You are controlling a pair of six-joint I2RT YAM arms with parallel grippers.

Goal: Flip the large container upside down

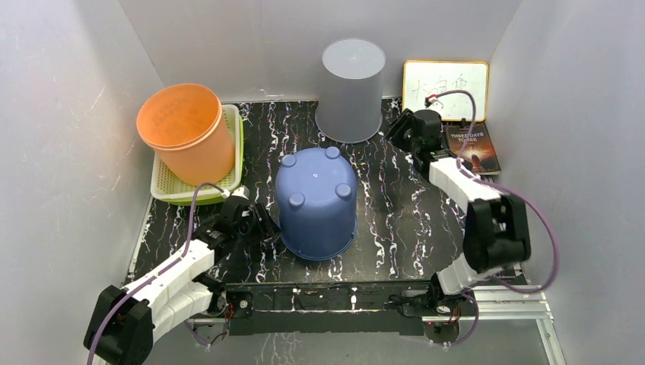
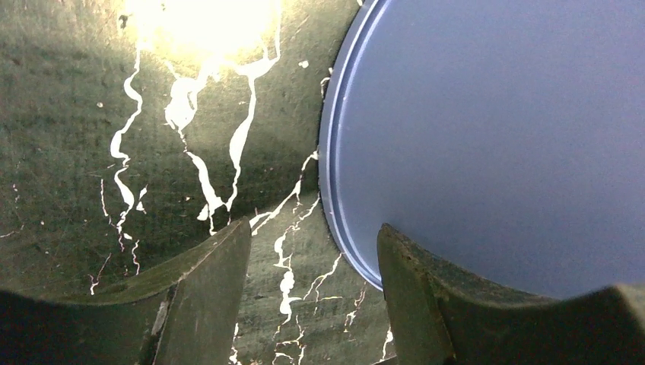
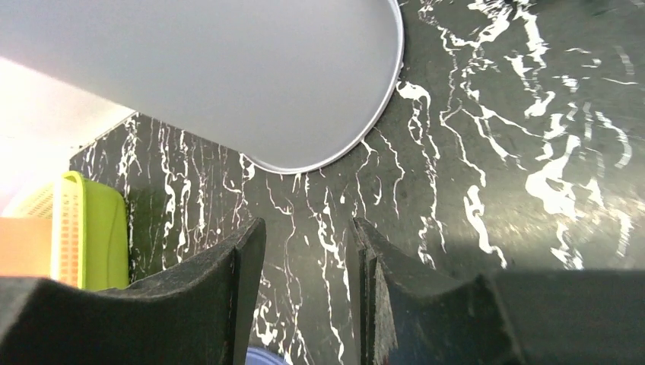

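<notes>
Large container (image 1: 316, 201): smooth blue plastic, round and slightly tapered; it stands mouth-down in the middle of the desk (image 1: 395, 220), its flat base on top with four round stubby feet, its thin rim on the black, white-veined marble-look surface. The left tool (image 1: 262, 224) sits low just beside its left wall, jaws well apart with only desk between them, one finger (image 2: 426, 296) right at the rim, gripping nothing. The right tool (image 1: 399, 129) is near the far edge, jaws partly open and empty, next to a matt grey container (image 1: 350, 90), also mouth-down. At the far left corner an orange bucket (image 1: 186, 129) leans in a yellow-green mesh basket (image 1: 171, 186); a whiteboard (image 1: 445, 87) and a book (image 1: 471, 148) are by the far right corner.
</notes>
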